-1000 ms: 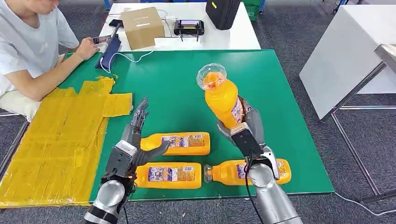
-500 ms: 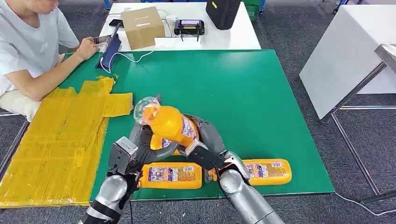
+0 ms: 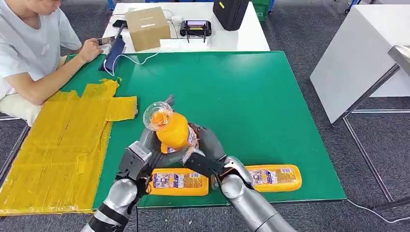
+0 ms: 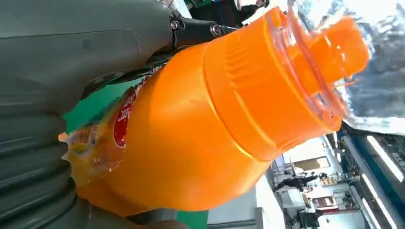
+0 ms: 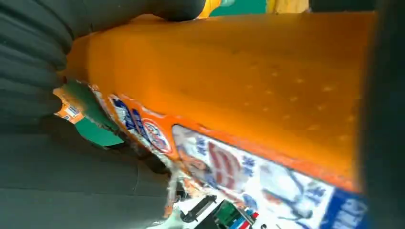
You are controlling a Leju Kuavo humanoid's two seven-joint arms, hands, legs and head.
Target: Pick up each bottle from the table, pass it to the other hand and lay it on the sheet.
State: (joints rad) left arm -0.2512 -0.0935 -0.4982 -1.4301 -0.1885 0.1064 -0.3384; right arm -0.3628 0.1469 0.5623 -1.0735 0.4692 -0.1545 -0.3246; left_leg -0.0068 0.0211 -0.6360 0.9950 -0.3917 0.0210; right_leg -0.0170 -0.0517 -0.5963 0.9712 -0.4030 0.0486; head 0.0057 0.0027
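In the head view, both hands met over the near part of the green tabletop [image 3: 270, 106]. The right hand [image 3: 205, 150] grasped the raised bottle [image 3: 174, 129] around its lower body, the bottle tilted with its clear cap toward the sheet [image 3: 63, 145]. The left hand [image 3: 147, 147] was against the bottle's other side, fingers wrapped partly around it, thumb below. Two more bottles lay flat near the front edge: one [image 3: 176, 181] just under the hands, the other [image 3: 273, 177] to its right, partly behind the right arm. The yellow sheet covered the tabletop's left part, well apart from the bottles. A person [image 3: 29, 48] sat at the far left corner, a hand by a phone. A box [image 3: 147, 28] and a controller [image 3: 196, 28] stood on the white table beyond.

In the left wrist view, the bottle [image 4: 200, 129] lay in the left hand [image 4: 62, 71], grey thumb over its shoulder, clear cap pointing away.

In the right wrist view, the bottle's labelled side [image 5: 248, 109] pressed against the right hand [image 5: 57, 157], which clasped it; a dark finger crossed the far edge.
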